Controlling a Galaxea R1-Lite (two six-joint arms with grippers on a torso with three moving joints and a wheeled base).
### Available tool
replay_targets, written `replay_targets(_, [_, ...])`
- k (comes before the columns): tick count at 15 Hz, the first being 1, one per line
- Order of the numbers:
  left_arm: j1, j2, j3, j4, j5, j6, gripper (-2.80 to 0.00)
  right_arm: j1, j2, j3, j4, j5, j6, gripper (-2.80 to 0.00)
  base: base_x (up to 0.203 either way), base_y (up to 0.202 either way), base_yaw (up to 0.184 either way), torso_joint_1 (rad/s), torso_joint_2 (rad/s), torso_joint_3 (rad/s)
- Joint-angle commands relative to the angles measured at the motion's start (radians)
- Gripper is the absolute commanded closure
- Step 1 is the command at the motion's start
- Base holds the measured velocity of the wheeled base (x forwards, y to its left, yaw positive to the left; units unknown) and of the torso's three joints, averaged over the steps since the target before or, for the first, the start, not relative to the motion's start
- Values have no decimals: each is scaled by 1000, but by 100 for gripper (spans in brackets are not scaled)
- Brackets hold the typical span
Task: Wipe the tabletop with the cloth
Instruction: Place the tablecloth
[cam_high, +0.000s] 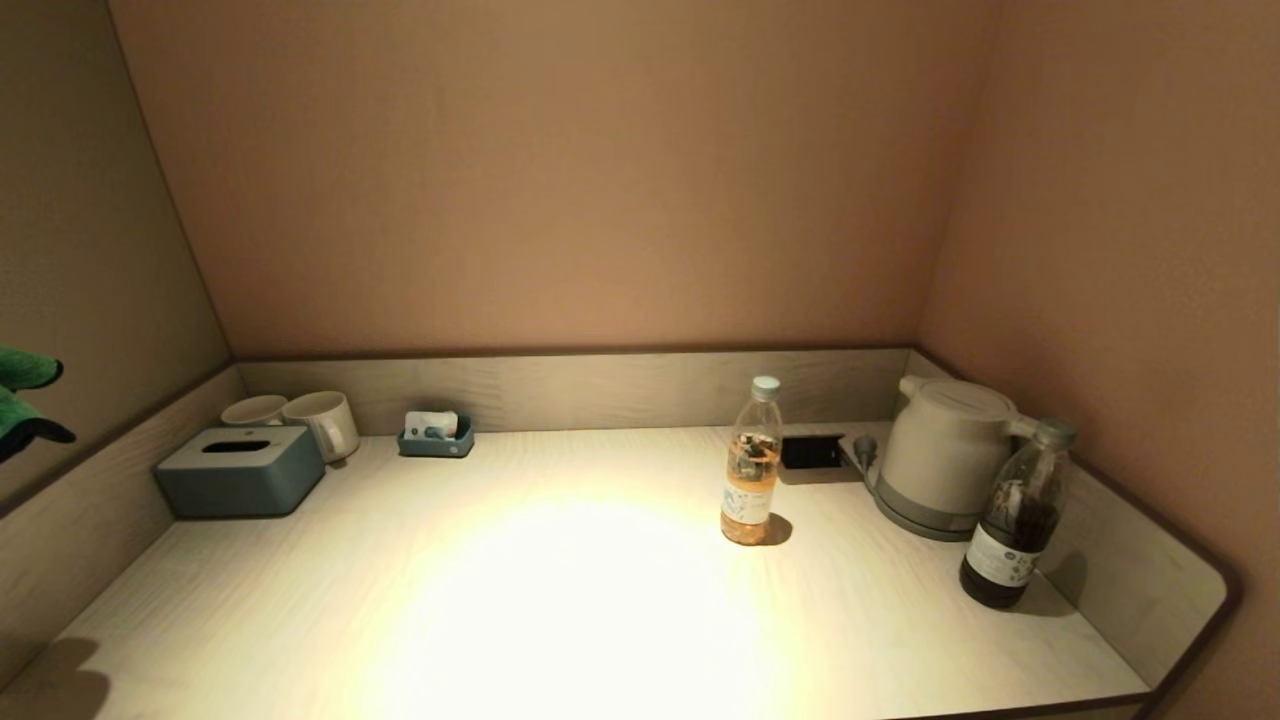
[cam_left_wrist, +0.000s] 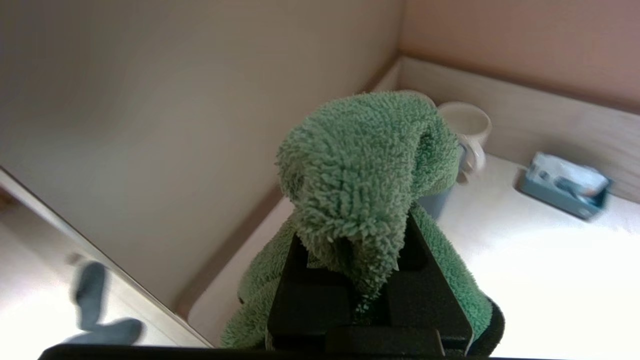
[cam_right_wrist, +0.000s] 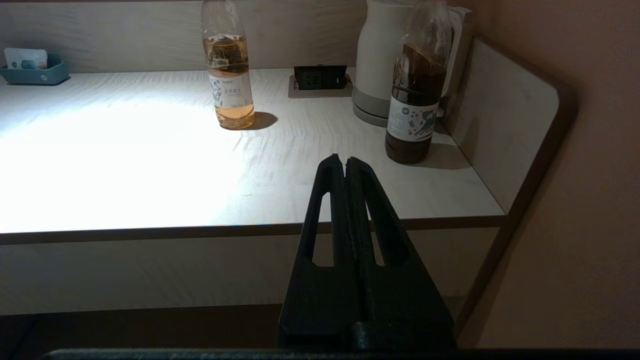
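My left gripper (cam_left_wrist: 357, 280) is shut on a fluffy green cloth (cam_left_wrist: 360, 170), which bulges out past the fingers and hangs round them. In the head view the cloth (cam_high: 22, 395) shows at the far left edge, held in the air above the table's left rim. The pale wooden tabletop (cam_high: 560, 590) lies below, brightly lit in its middle. My right gripper (cam_right_wrist: 346, 162) is shut and empty, held low in front of the table's front edge on the right; it is out of the head view.
A blue-grey tissue box (cam_high: 240, 470), two white mugs (cam_high: 322, 420) and a small blue tray (cam_high: 436, 436) stand at the back left. A bottle of pale drink (cam_high: 752, 465) stands mid-table. A white kettle (cam_high: 945, 455), a dark bottle (cam_high: 1015, 515) and a socket (cam_high: 812, 451) are at the back right.
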Motion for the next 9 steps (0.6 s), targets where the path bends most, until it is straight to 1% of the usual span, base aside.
replay_targets(1, [149,16,2,19,-251,-26,0,0,1,0,-1,0,0,0,0,0,0,0,0,0])
replay_targets(3, [235,85,-6,24,-372,-42,0,0,1,0,-1,0,0,0,0,0,0,0,0,0])
replay_targets(4, [270,129,-16,25,-423,-46,0,0,1,0,-1,0,0,0,0,0,0,0,0,0])
replay_targets(5, [297,170,-30,26,-456,-48,0,0,1,0,-1,0,0,0,0,0,0,0,0,0])
replay_targets(6, [312,209,-43,25,-470,-52,0,0,1,0,-1,0,0,0,0,0,0,0,0,0])
replay_targets(9, [327,360,-66,15,-483,-77,0,0,1,0,-1,0,0,0,0,0,0,0,0,0])
